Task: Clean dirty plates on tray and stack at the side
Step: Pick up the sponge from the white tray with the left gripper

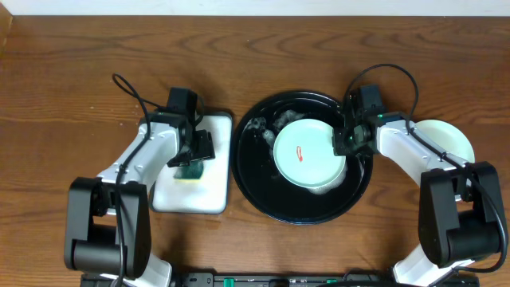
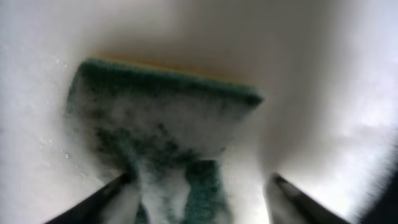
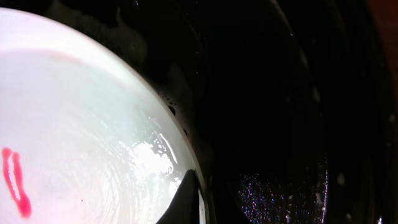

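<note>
A mint plate [image 1: 307, 151] with a red smear lies near the middle of the tray [image 1: 259, 191], its right rim pinched by the closed right tool [image 1: 344, 142]. A pale plate [image 1: 450, 137] sits on the worktop [image 1: 80, 64] right of the tray. Left of the tray, the left tool [image 1: 191, 159] stands open astride a soapy green sponge [image 2: 161, 124] in a white dish [image 1: 211, 191].

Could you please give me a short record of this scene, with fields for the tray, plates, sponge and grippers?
tray: black tray, wet, mid-table
plate on tray: mint plate, red smear at centre
side plate: pale plate right of tray, partly under right arm
sponge: green sponge, foamy, on white dish
left gripper: open, straddling sponge
right gripper: shut on mint plate's right rim
</note>
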Available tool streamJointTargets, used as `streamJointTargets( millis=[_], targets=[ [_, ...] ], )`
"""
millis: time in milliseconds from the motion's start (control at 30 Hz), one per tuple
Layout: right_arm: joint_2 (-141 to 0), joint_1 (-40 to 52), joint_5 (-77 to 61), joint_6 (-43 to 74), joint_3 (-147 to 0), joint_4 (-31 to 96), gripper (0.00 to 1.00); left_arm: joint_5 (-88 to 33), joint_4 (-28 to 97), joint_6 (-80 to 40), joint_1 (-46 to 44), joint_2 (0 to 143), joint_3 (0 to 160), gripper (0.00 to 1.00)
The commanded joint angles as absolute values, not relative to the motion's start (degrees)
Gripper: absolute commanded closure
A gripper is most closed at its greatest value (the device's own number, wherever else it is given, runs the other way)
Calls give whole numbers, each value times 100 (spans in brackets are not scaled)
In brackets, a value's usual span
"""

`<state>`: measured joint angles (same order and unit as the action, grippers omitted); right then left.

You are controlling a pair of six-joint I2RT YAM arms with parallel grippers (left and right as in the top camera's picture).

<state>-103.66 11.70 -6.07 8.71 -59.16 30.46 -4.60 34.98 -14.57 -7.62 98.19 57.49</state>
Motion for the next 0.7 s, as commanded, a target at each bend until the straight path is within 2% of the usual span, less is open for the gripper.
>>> streamJointTargets(
  millis=[0, 100, 167, 300, 433, 667],
  targets=[
    [-10543, 1168, -585, 1024, -5909, 3026, 99, -97, 3089, -1398, -749, 9810, 5356, 45],
    [-10543, 1168, -585, 1024, -5909, 3022, 99, -360, 3035, -1393, -749, 9808, 5301, 45],
    [-10543, 1168, -585, 1022, -5909, 3024, 99, -600, 3111, -1323, -749, 9780, 5339, 37],
    [-10543, 1166, -585, 1022, -5909, 3024, 99, -692, 3581, -1243, -749, 9612, 5614, 30],
    [-10543, 1166, -585, 1022, -5909, 3039, 99, -655, 4029, -1223, -742, 9209, 5931, 29],
    [-10543, 1166, -587, 1022, -5909, 3044, 99, 82, 4136, -1225, -742, 8715, 5946, 29]
  ],
)
